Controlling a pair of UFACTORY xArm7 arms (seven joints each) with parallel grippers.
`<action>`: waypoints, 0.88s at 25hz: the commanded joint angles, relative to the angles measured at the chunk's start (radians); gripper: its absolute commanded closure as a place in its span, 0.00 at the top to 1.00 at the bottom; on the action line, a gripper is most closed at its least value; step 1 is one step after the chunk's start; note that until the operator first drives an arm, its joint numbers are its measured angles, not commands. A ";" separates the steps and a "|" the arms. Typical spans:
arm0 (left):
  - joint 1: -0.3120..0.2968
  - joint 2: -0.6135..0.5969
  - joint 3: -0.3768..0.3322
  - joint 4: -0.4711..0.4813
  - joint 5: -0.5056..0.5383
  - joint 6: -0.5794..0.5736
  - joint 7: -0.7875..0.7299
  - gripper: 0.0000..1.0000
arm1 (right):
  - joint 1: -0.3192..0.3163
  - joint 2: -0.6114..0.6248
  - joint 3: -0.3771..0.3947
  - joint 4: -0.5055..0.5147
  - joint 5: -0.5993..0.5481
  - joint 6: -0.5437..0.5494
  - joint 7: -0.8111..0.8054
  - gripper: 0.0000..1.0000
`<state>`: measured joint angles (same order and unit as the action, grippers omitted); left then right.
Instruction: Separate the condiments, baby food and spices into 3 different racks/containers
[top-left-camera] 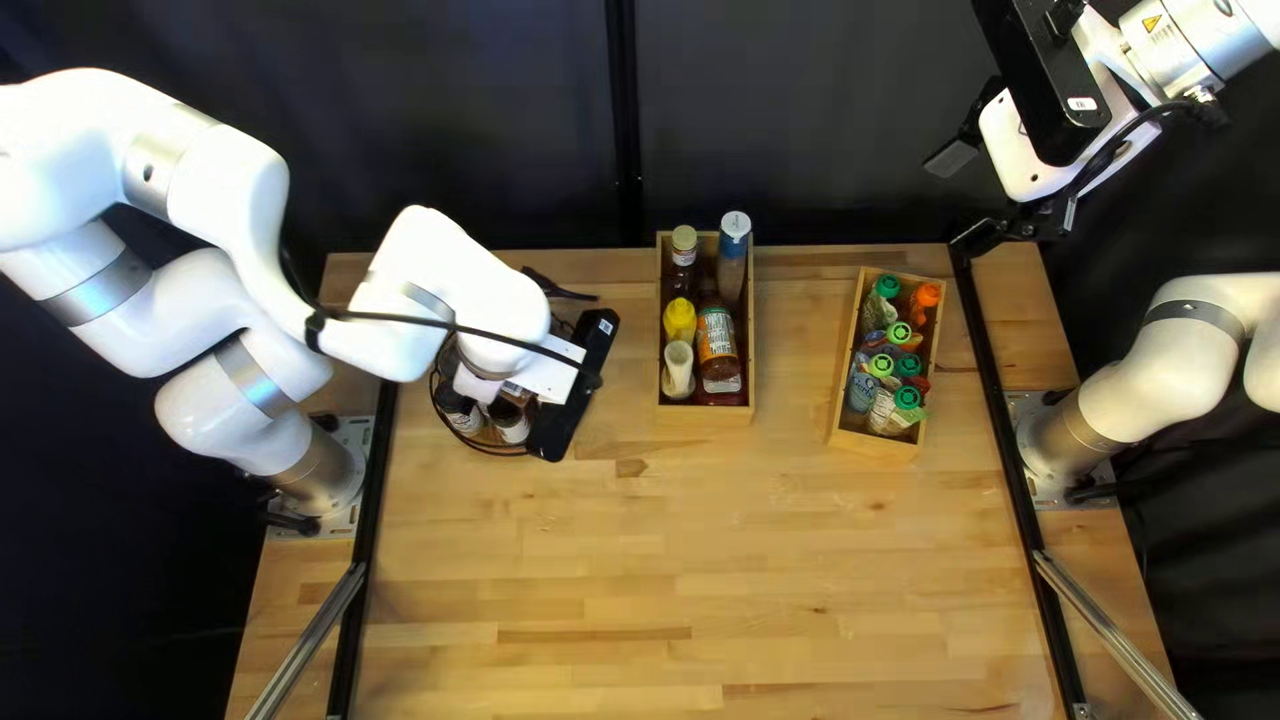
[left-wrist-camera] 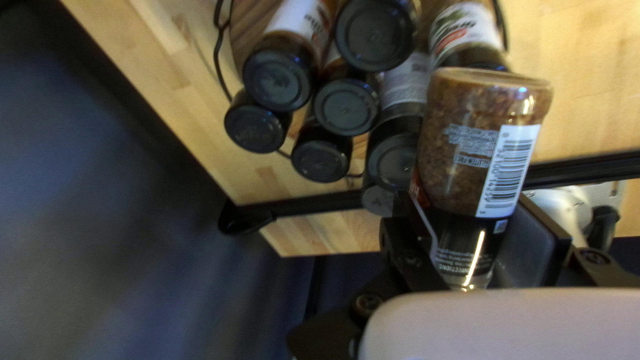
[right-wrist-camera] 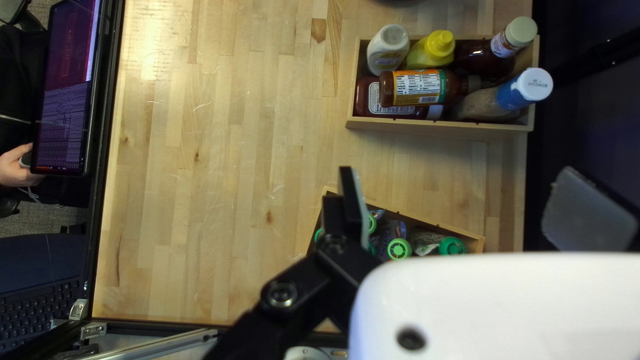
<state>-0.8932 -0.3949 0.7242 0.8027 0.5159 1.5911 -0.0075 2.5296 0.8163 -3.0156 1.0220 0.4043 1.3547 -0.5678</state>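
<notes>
Across the left part of the table [top-left-camera: 614, 547], the left hand [top-left-camera: 544, 378] is hanging at a wire rack [top-left-camera: 487, 451] in which black-lidded jars [left-wrist-camera: 347, 107] are crowding together. In the left wrist view, the left hand [left-wrist-camera: 475, 223] is clamping a brown-filled spice jar [left-wrist-camera: 480, 143] between its two fingers; the jar's base is pointing away from the hand, and its barcode label is showing. At the table's far edge, the middle wooden box [top-left-camera: 704, 416] is holding the condiments: a yellow bottle [top-left-camera: 679, 320], a pale squeeze bottle [top-left-camera: 678, 371], a dark bottle with a tan cap [top-left-camera: 684, 254], a blue-collared bottle [top-left-camera: 734, 240] and an orange-labelled bottle [top-left-camera: 718, 340], the last lying over a red bottle [right-wrist-camera: 400, 110]. To the right of this box, a second wooden box [top-left-camera: 874, 443] is standing at an angle and is containing pouches with green and orange caps [top-left-camera: 928, 295]. The right hand [top-left-camera: 964, 200] is hovering beyond the table's far right corner, its fingers standing wide apart with nothing between them. In the right wrist view, a person's hand [right-wrist-camera: 20, 165] is resting beside a screen [right-wrist-camera: 67, 87], and a keyboard [right-wrist-camera: 40, 310] is lying near the table's edge.
</notes>
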 commanded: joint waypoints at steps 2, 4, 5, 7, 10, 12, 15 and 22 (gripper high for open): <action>-0.032 0.122 0.019 0.064 -0.039 0.021 0.045 0.00 | 0.000 0.000 0.000 0.000 0.000 0.000 0.000 1.00; -0.042 0.155 0.028 0.079 -0.053 0.011 0.071 0.00 | 0.000 0.000 0.000 0.000 0.000 0.000 0.000 1.00; -0.046 0.179 0.033 0.088 -0.062 0.006 0.085 0.00 | 0.000 0.000 0.000 0.000 0.000 0.000 0.000 1.00; -0.052 0.204 0.039 0.099 -0.072 0.002 0.117 0.00 | 0.000 0.000 0.000 0.000 0.000 0.000 0.000 1.00; -0.062 0.245 0.044 0.120 -0.090 0.002 0.168 0.00 | 0.000 0.000 0.000 0.000 0.000 0.000 0.000 1.00; -0.070 0.287 0.047 0.138 -0.109 -0.002 0.203 0.00 | 0.000 0.000 0.000 0.000 0.000 0.000 0.000 1.00; -0.077 0.358 0.046 0.169 -0.138 -0.004 0.242 0.00 | 0.000 0.000 0.000 0.000 0.000 0.000 0.000 1.00; -0.080 0.467 0.038 0.217 -0.166 0.006 0.274 0.00 | 0.000 0.000 0.000 0.000 0.000 0.000 0.000 1.00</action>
<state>-0.9725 0.0398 0.7657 1.0064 0.3598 1.5944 0.2514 2.5296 0.8163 -3.0156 1.0220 0.4043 1.3547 -0.5678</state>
